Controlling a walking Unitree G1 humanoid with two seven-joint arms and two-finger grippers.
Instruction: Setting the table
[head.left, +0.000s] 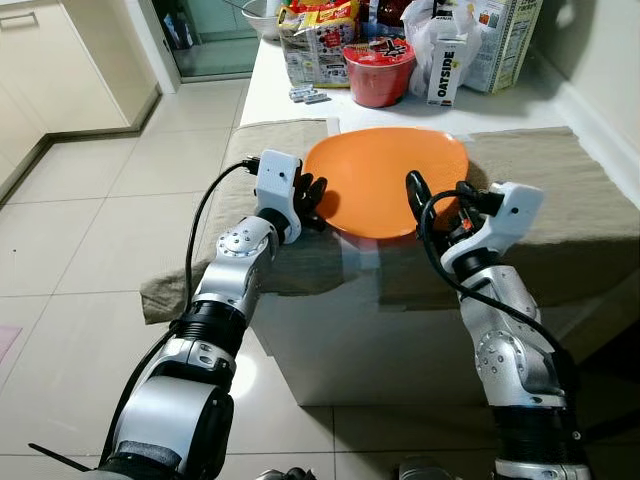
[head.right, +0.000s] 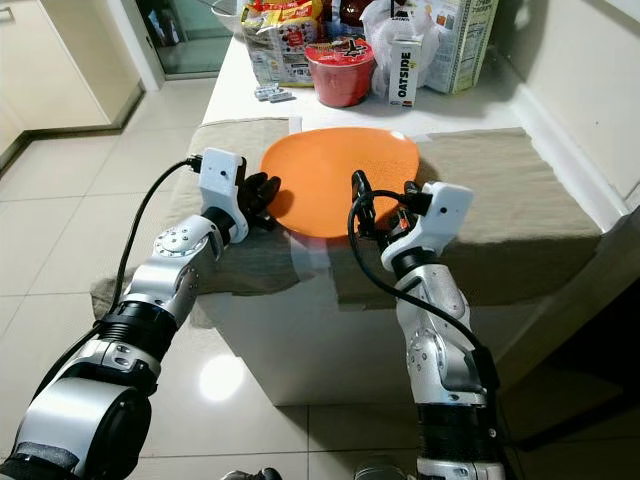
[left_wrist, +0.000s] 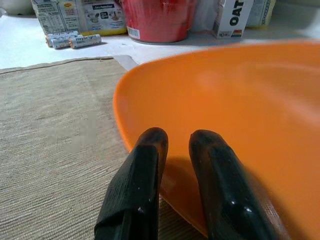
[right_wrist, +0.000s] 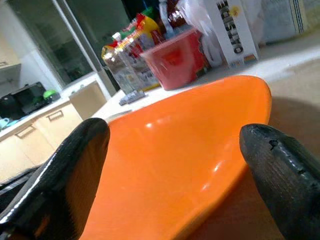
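Plate (head.left: 385, 180): I count one, orange, glossy, on the table (head.left: 560, 190). My left tool (left_wrist: 177, 145) nips its rim. My right tool (right_wrist: 175, 165) gapes wide at the right edge.

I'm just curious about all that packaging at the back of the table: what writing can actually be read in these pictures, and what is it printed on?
"OATSIDE": runs down the side of the white carton behind the orange plate.
Red instant-noodle cup: lid print too blurred to read.
Snack bag and cereal-type box: print too small to read.
Small batteries: labels illegible.
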